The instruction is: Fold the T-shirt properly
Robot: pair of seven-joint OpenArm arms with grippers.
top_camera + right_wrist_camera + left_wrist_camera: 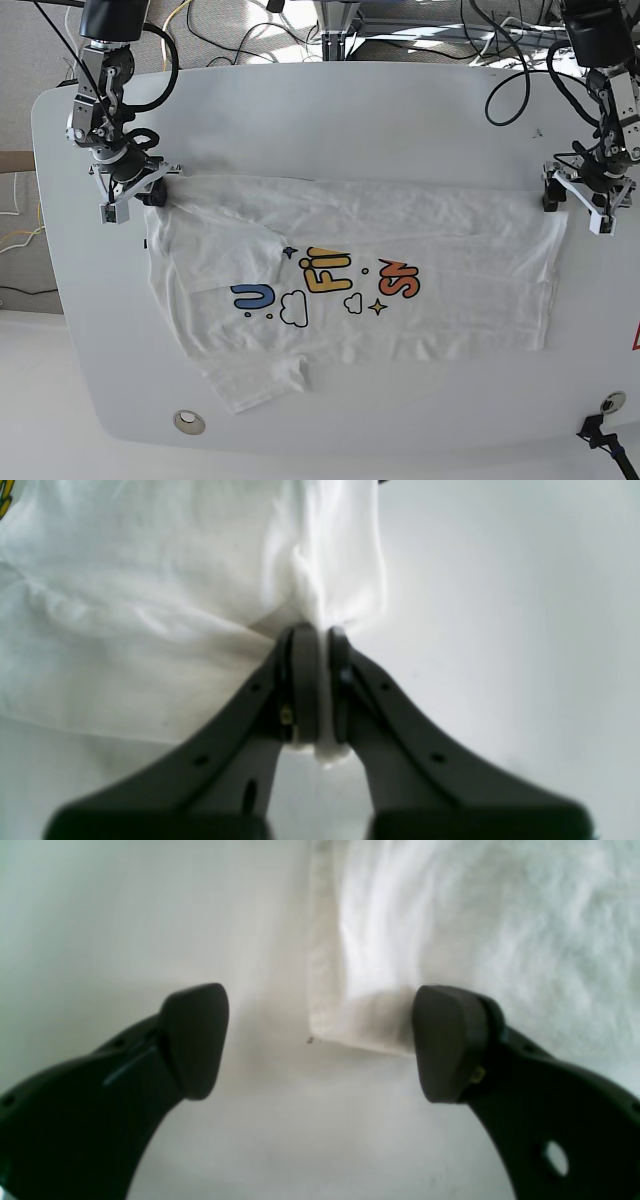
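The white T-shirt (430,225) lies spread on the white table (350,120), print side up, with blue, yellow and red-orange letters, clouds and stars showing. Its left part is folded and wrinkled. My right gripper (158,187) is at the shirt's upper left corner. In the right wrist view it (322,635) is shut on a bunched fold of the T-shirt (150,605). My left gripper (556,195) is at the upper right corner. In the left wrist view it (320,1042) is open, with the hemmed corner of the T-shirt (360,1020) between its fingers (195,1040). The neck tag is hidden.
Cables (500,60) trail over the table's back edge behind both arms. A round metal grommet (187,422) sits near the front left edge. A black clamp (600,430) sits at the front right corner. Bare tabletop surrounds the shirt.
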